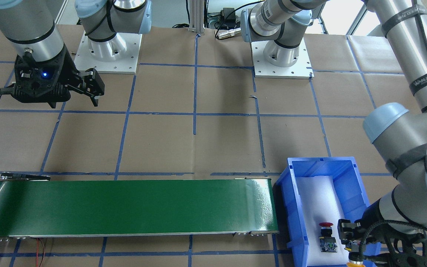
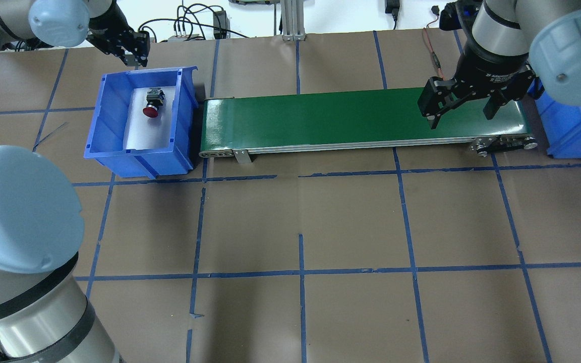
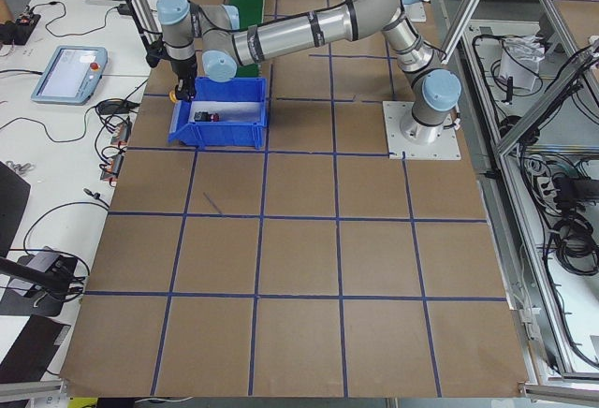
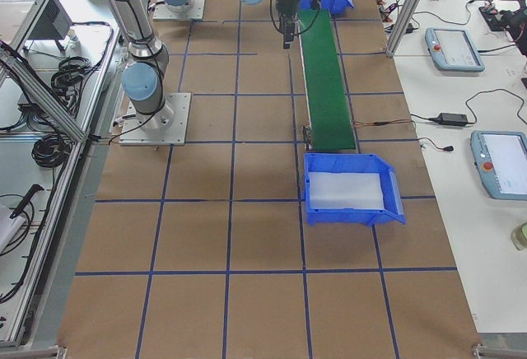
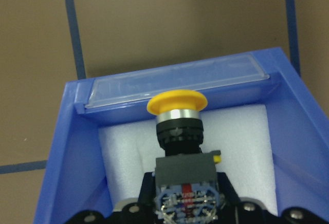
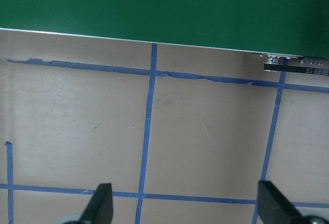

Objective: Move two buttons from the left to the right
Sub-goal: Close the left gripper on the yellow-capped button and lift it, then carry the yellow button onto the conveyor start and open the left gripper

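Observation:
My left gripper (image 5: 186,206) is shut on the yellow-capped button (image 5: 177,106), gripping its grey contact block. It holds the button over the white foam at one end of the left blue bin (image 5: 59,178). In the front-facing view this gripper (image 1: 354,241) is at the bin's near right corner, with the yellow cap (image 1: 355,264) below it. The red-capped button (image 2: 152,103) lies on its side on the foam in the same bin (image 2: 100,121), and also shows in the front-facing view (image 1: 326,237). My right gripper (image 2: 464,108) is open and empty above the table beside the conveyor's right end, its fingers (image 6: 100,206) wide apart.
A long green conveyor belt (image 2: 321,118) runs from the left bin to a second blue bin (image 2: 570,138) at the right, lined with white foam (image 4: 342,193). The table is brown paper with a blue tape grid (image 2: 300,272).

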Robot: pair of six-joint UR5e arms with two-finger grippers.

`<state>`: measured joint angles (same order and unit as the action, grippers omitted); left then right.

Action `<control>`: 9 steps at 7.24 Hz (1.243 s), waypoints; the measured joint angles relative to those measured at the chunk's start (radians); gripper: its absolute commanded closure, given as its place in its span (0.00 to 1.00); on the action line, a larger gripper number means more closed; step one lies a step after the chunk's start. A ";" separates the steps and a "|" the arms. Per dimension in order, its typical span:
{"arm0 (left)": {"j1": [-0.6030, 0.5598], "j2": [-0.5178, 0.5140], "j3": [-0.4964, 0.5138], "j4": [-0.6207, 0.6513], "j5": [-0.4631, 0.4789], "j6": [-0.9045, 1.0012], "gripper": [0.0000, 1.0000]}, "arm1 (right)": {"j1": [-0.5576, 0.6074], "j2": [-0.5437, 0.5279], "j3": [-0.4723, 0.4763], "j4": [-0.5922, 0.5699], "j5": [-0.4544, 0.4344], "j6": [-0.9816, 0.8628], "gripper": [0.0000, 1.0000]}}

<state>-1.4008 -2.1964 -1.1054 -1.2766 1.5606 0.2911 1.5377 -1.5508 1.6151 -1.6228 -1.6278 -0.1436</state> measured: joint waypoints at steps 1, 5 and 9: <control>-0.011 0.043 -0.004 -0.026 -0.001 -0.021 0.89 | 0.000 0.000 -0.002 0.000 -0.002 0.000 0.00; -0.216 0.122 -0.029 -0.065 0.007 -0.311 0.89 | 0.001 0.004 -0.001 -0.007 -0.001 0.001 0.00; -0.293 0.077 -0.143 0.008 -0.003 -0.425 0.88 | 0.003 0.023 0.003 0.010 -0.001 0.000 0.00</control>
<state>-1.6943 -2.1199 -1.2486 -1.2690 1.5579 -0.1339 1.5403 -1.5277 1.6179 -1.6133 -1.6289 -0.1432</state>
